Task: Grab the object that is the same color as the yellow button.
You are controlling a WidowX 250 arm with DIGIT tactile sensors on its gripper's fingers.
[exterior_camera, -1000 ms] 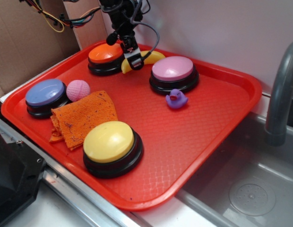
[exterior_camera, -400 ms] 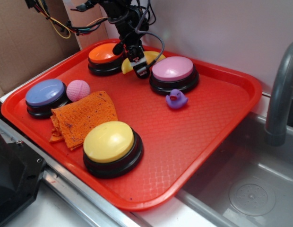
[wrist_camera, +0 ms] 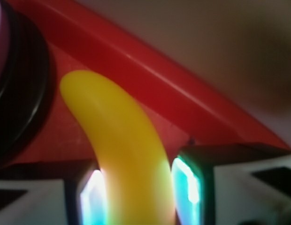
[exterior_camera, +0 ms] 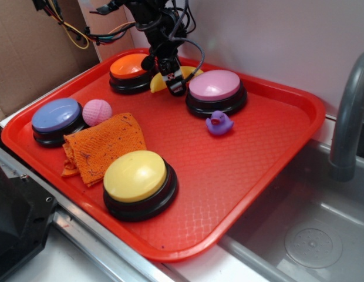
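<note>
The object, a small curved yellow banana (exterior_camera: 191, 71), lies at the back of the red tray (exterior_camera: 241, 176), between the orange button and the pink button. My gripper (exterior_camera: 174, 86) reaches down over its middle. In the wrist view the banana (wrist_camera: 122, 140) runs up between my two lit pads, and my gripper (wrist_camera: 138, 194) is shut on it with a pad against each side. The yellow button (exterior_camera: 135, 175), a pale yellow dome on a black base, stands at the tray's front, far from my gripper.
An orange button (exterior_camera: 130, 66) and a pink button (exterior_camera: 215, 85) flank the banana closely. A purple duck (exterior_camera: 219, 123), pink ball (exterior_camera: 97, 111), orange cloth (exterior_camera: 103, 147) and blue-purple button (exterior_camera: 55, 114) share the tray. A sink (exterior_camera: 311, 235) and faucet (exterior_camera: 349, 117) lie right.
My gripper has moved right and down from beside the orange button onto the banana's middle. Over the last half second it barely shifted. The banana has stayed in place.
</note>
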